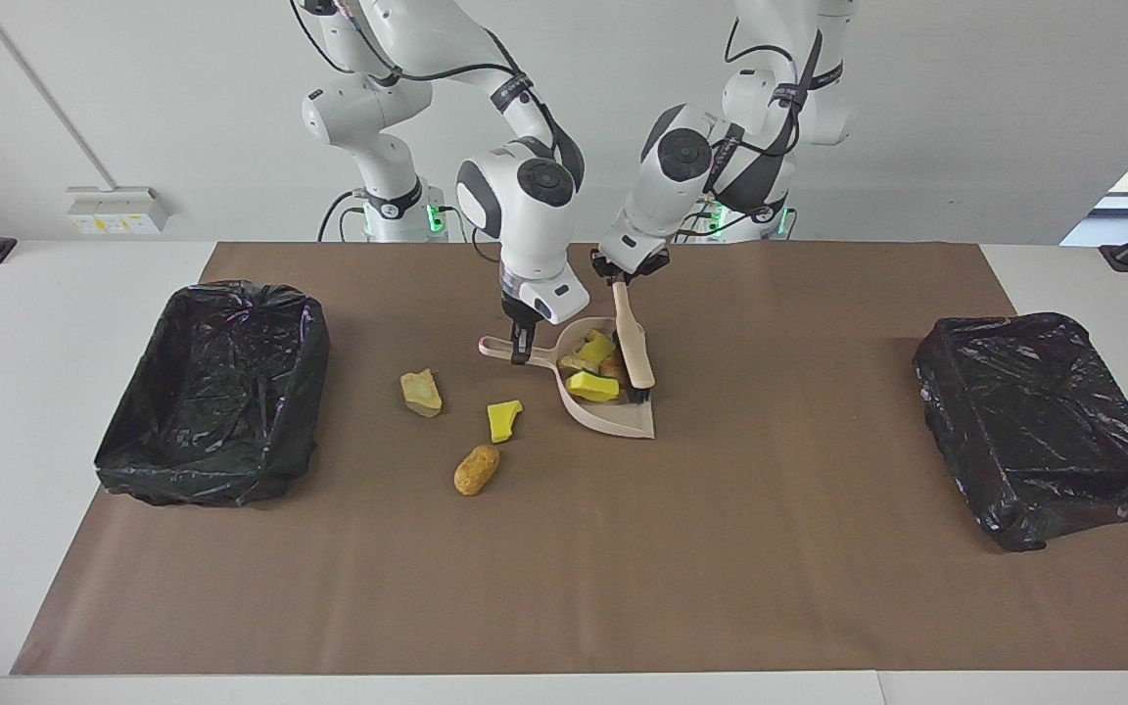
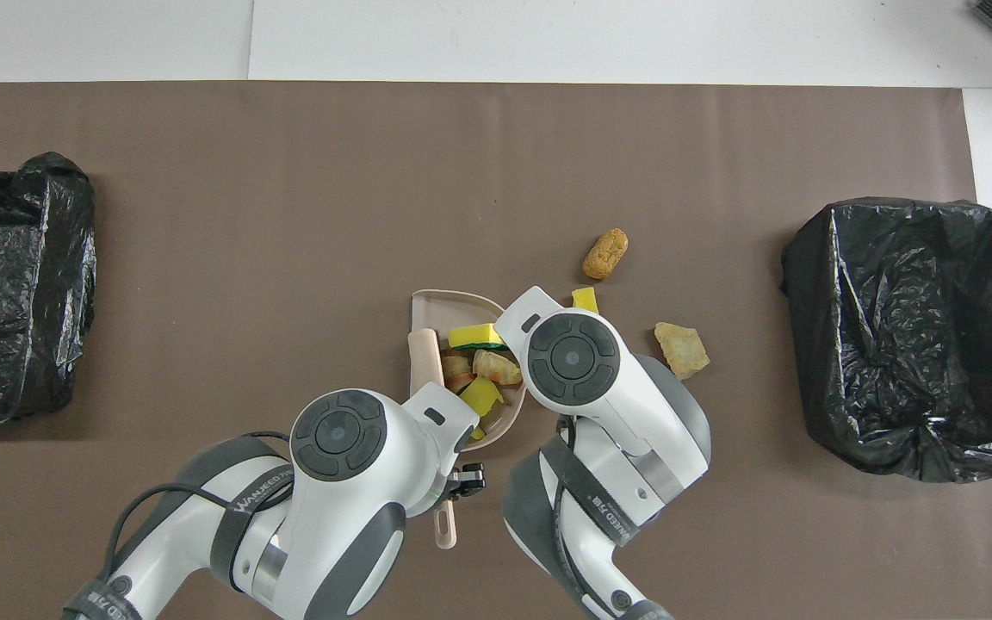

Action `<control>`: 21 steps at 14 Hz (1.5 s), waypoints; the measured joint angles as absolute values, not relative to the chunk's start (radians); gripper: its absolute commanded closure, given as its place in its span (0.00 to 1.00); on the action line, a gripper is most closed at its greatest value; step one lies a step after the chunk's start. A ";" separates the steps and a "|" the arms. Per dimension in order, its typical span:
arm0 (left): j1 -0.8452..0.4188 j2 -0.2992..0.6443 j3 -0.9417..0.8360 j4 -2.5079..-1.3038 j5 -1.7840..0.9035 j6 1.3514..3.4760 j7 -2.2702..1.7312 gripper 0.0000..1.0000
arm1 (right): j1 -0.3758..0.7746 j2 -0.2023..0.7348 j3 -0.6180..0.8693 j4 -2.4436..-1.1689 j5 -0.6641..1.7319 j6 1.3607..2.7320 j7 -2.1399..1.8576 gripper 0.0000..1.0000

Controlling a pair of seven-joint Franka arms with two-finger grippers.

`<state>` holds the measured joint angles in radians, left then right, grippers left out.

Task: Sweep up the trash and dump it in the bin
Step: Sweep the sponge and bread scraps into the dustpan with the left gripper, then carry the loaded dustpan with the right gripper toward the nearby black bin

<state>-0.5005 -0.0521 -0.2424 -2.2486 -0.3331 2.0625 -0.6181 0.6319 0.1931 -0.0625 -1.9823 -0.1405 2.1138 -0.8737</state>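
A pale pink dustpan [image 1: 613, 418] [image 2: 440, 306] lies mid-mat, and my right gripper [image 1: 522, 346] is shut on its handle. My left gripper [image 1: 624, 275] is shut on the beige brush [image 1: 634, 343] [image 2: 421, 351], whose bristles stand inside the pan. Trash is bunched in the pan against the bristles: yellow sponge chunks [image 1: 591, 386] [image 2: 475, 334] and bread-like pieces [image 2: 496, 368]. Three scraps lie loose on the mat toward the right arm's end: a tan chunk [image 1: 421, 392] [image 2: 681, 350], a yellow sponge piece [image 1: 502, 419] [image 2: 584, 299] and an orange-brown roll [image 1: 477, 469] [image 2: 605, 253].
Two bins lined with black bags stand on the brown mat, one at the right arm's end [image 1: 211, 392] [image 2: 905, 336] and one at the left arm's end [image 1: 1044, 421] [image 2: 5, 284]. In the overhead view the arms' wrists cover both grippers.
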 measured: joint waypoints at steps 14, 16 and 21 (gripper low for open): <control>-0.482 -0.165 -0.233 -2.220 -0.156 1.749 -0.633 1.00 | 0.590 0.172 -0.063 -1.971 -0.129 2.102 -0.872 1.00; -0.497 -0.181 -0.237 -2.242 -0.156 1.753 -0.650 1.00 | 0.542 0.140 -0.063 -1.954 -0.096 2.058 -0.874 1.00; -0.630 -0.231 -0.244 -2.332 -0.155 1.845 -0.796 1.00 | 0.398 0.051 -0.066 -1.872 -0.034 1.916 -0.920 1.00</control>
<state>-0.6305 -0.2312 -0.2436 -2.3324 -0.1555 1.8451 -0.7963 0.3983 0.0513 -0.0661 -1.8723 -0.0339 1.9161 -0.9203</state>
